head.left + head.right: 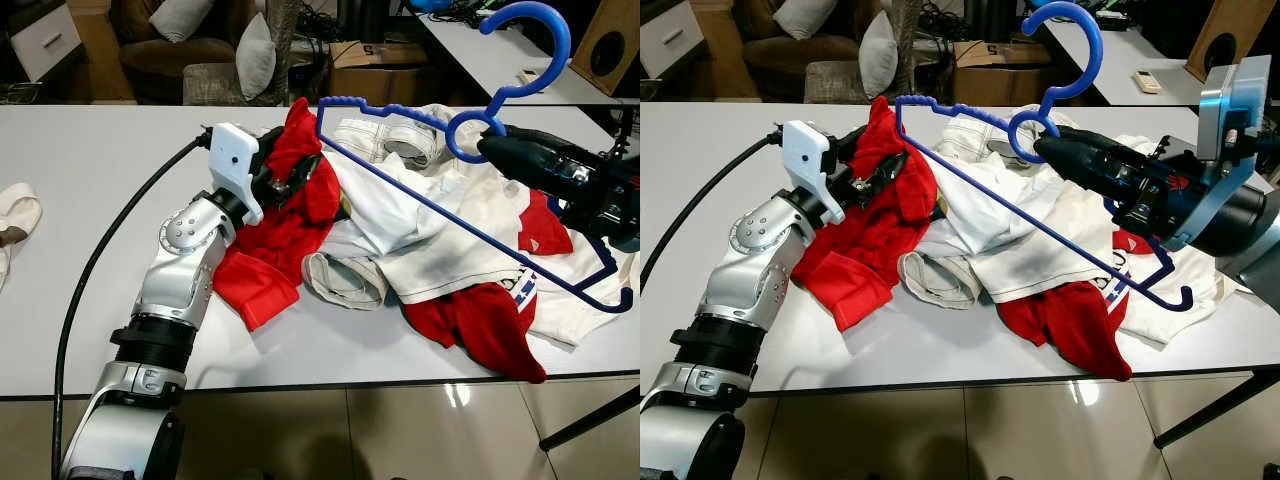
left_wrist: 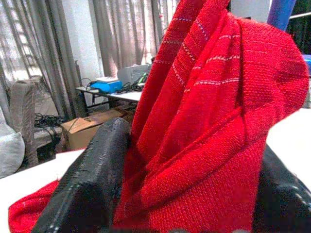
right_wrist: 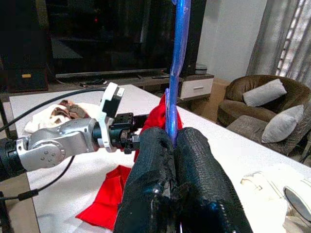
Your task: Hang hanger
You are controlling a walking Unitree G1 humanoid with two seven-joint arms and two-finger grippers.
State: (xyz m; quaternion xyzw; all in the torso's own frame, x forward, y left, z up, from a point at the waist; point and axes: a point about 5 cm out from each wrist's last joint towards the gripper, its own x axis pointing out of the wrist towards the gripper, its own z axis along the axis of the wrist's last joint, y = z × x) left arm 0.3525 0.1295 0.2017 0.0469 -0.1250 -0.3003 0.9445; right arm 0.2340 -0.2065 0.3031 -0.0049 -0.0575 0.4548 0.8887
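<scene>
A blue plastic hanger (image 1: 1098,45) hangs tilted above the table, hook upward, its long bar slanting down to the right over the clothes. My right gripper (image 1: 1045,150) is shut on the right side of its small loop; the right wrist view has the blue stem rising from between the closed fingers (image 3: 199,160). At the left of the pile my left gripper (image 1: 290,180) is open around a red knitted garment (image 1: 300,215), lifted close to the hanger's left end. That red cloth (image 2: 209,111) bulges between the two black fingers (image 2: 92,174).
White garments (image 1: 450,240) and another red piece (image 1: 480,320) are heaped on the white table (image 1: 100,160). A small white cloth (image 1: 15,215) lies at its left edge. A black cable (image 1: 100,260) trails along my left arm. Sofa (image 1: 190,50), cardboard box (image 1: 375,75) and a second table (image 1: 490,55) stand behind.
</scene>
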